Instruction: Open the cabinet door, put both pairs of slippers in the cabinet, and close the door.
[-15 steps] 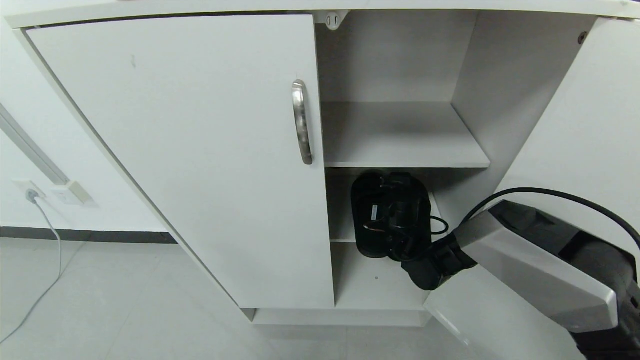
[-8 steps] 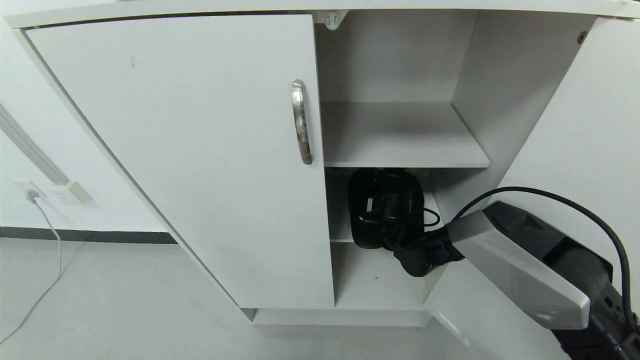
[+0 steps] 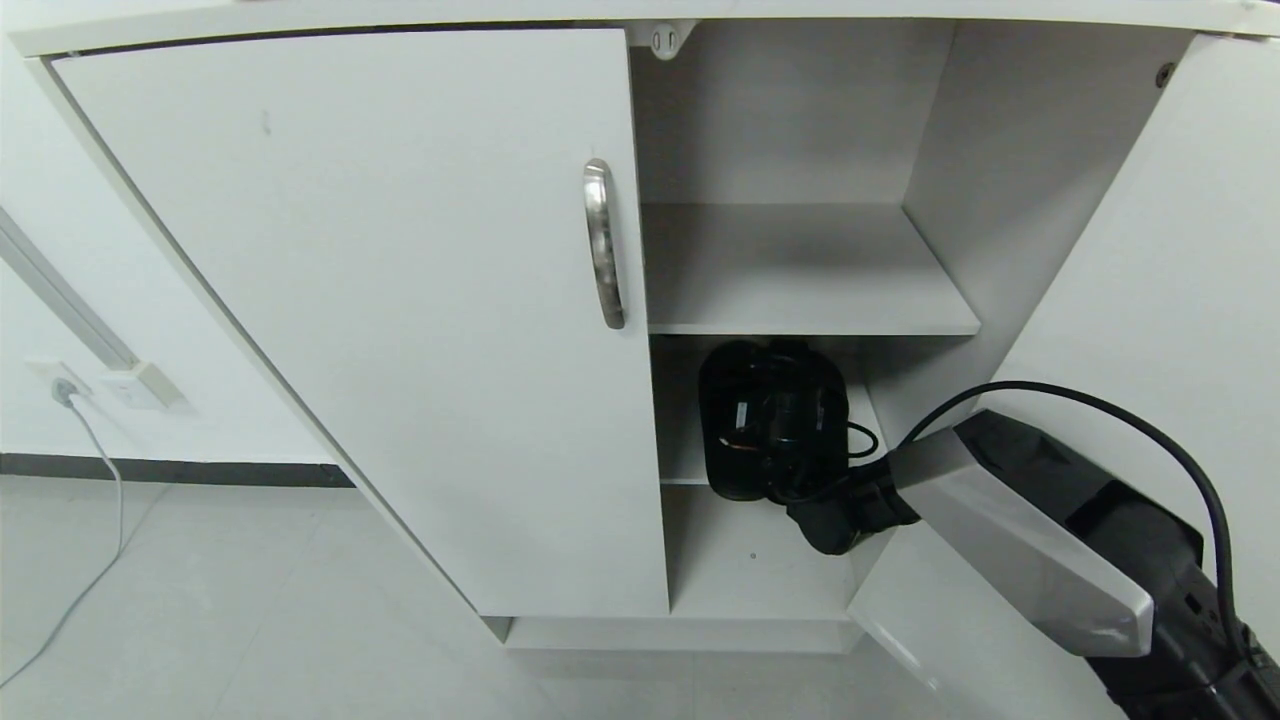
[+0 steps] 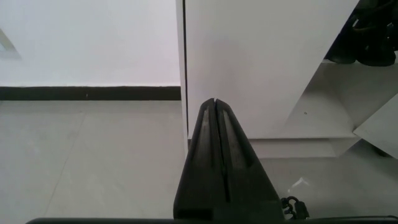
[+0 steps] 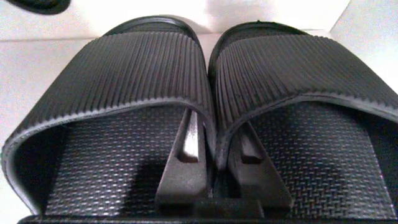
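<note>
A pair of black ribbed slippers [image 5: 143, 81] is pinched side by side in my right gripper [image 5: 217, 127], whose fingers [image 5: 189, 149] clamp the two inner edges together. In the head view the slippers [image 3: 745, 430] hang inside the white cabinet's lower compartment, just under the upper shelf [image 3: 800, 290], with the right arm coming in from the lower right. The cabinet's right door [image 3: 1180, 280] stands open. My left gripper [image 4: 214, 104] is shut and empty, low over the floor in front of the cabinet's closed left door [image 4: 249, 68].
The left door [image 3: 380, 300] has a metal handle [image 3: 603, 245] right beside the opening. A dark object's edge [image 5: 37, 5] lies beyond the held slippers. A wall socket with a cable [image 3: 65, 390] sits at far left, above the grey floor [image 3: 250, 620].
My right arm has pushed the slippers a little deeper and to the left into the lower compartment. Most of that move came in the first half second.
</note>
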You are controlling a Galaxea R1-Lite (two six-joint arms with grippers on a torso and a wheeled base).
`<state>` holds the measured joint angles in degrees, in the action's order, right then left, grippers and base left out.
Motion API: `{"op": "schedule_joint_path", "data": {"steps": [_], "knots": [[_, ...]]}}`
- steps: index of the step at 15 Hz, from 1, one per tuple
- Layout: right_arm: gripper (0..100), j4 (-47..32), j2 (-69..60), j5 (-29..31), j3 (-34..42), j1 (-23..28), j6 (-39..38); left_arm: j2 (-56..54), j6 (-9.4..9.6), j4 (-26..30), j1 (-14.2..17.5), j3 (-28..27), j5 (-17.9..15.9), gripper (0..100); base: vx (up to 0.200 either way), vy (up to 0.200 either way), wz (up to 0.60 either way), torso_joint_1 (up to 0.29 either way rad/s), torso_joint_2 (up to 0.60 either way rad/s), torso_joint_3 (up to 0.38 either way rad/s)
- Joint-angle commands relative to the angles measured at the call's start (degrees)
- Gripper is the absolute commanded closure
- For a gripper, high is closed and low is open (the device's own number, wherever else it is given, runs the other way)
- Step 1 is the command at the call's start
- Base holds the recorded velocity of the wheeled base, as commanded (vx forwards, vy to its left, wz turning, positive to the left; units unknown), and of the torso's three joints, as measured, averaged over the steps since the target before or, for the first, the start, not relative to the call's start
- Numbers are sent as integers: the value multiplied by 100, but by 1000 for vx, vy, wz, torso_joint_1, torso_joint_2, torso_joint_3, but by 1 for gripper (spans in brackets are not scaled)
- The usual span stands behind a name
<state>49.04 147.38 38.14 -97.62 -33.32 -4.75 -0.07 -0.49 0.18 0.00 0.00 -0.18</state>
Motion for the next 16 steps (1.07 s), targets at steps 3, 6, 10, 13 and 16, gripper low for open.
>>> {"op": "schedule_joint_path", "data": {"steps": [3, 6, 10, 13, 16], "knots": [[0, 53, -87, 9, 261, -17, 10, 7, -4, -1, 0, 0, 1, 100, 0, 0, 0, 0, 0, 0], [0, 316, -711, 26, 1219, -149, 27, 7, -4, -1, 0, 0, 1, 100, 0, 0, 0, 0, 0, 0], [0, 1239, -1476, 132, 2836, -404, 54, 7, 5, -1, 0, 0, 1, 100, 0, 0, 0, 0, 0, 0], [0, 2171, -1942, 202, 4067, -738, 80, 7, 5, -1, 0, 0, 1, 100, 0, 0, 0, 0, 0, 0], [0, 2320, -2328, 202, 5007, -1072, 80, 7, 5, -1, 0, 0, 1, 100, 0, 0, 0, 0, 0, 0]]}}
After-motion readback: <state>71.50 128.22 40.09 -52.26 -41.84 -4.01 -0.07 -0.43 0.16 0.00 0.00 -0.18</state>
